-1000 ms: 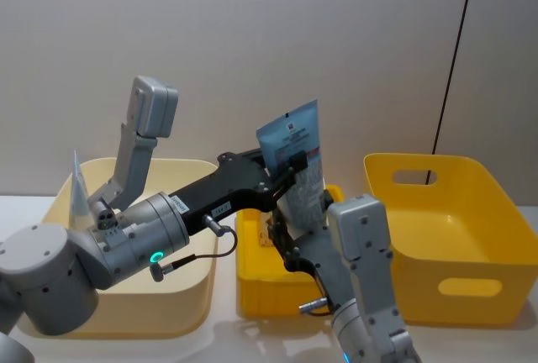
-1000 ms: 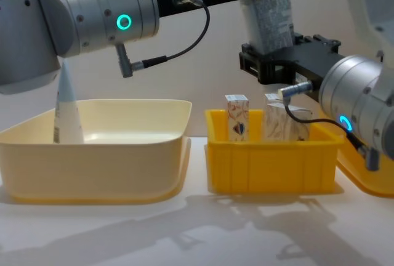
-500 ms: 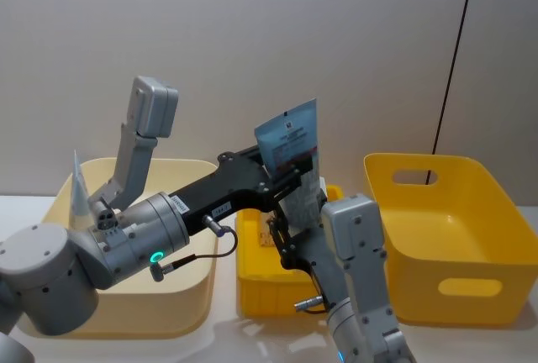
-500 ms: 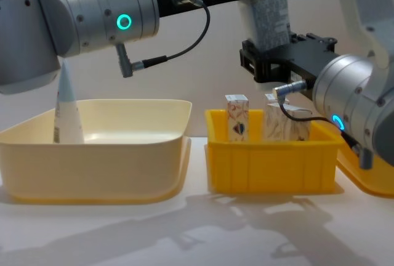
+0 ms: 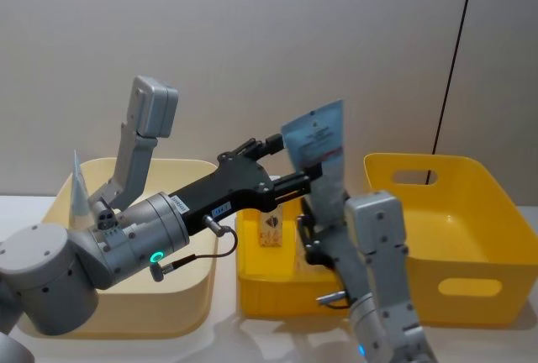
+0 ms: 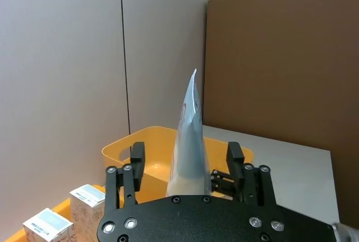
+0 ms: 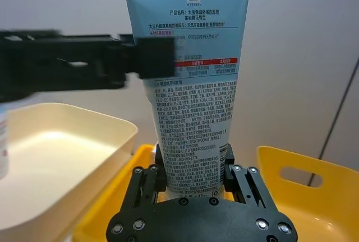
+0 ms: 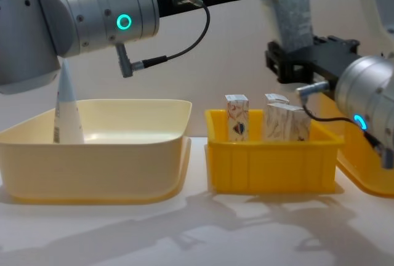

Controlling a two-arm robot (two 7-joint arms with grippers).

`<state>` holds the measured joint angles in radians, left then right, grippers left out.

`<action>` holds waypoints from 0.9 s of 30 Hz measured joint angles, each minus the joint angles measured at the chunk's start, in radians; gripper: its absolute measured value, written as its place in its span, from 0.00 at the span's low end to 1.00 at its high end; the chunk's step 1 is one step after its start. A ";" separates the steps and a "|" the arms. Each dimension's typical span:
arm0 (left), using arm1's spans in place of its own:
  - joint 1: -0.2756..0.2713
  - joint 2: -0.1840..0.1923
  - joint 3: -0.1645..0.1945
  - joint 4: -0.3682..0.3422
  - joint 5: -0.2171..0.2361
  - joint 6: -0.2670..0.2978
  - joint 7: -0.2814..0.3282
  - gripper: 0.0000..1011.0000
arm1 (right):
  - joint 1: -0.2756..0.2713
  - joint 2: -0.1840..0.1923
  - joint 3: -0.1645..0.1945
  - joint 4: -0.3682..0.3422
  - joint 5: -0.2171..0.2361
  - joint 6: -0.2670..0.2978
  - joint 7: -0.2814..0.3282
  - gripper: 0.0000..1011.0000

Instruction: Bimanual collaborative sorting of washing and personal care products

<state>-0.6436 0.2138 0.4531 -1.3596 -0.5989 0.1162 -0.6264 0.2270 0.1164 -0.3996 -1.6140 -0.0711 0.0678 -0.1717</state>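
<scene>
Right gripper clamps tube upright above small yellow bin; left gripper jaws wide either side of it

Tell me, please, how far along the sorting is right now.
Done, it seems: one tube stands in the cream bin. In hand: the right tool grips a second tube by its lower end, held aloft, with the left tool open on either side of it. Left: that tube is in no bin yet, and the cartons sit in the small yellow bin, perhaps awaiting sorting.
</scene>
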 joint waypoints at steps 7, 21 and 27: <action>0.000 0.000 0.000 0.000 0.000 0.000 0.000 0.99 | 0.010 0.012 0.044 0.023 -0.014 0.004 -0.028 0.53; 0.000 0.000 0.000 0.000 0.000 0.000 0.000 0.99 | 0.073 0.032 0.141 0.129 -0.040 -0.038 -0.096 0.53; 0.000 0.000 0.000 0.000 0.000 0.000 0.000 0.99 | 0.100 0.029 0.181 0.168 -0.042 -0.040 -0.127 0.53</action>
<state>-0.6436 0.2138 0.4530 -1.3595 -0.5989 0.1162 -0.6264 0.3266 0.1456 -0.2185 -1.4455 -0.1134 0.0275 -0.2986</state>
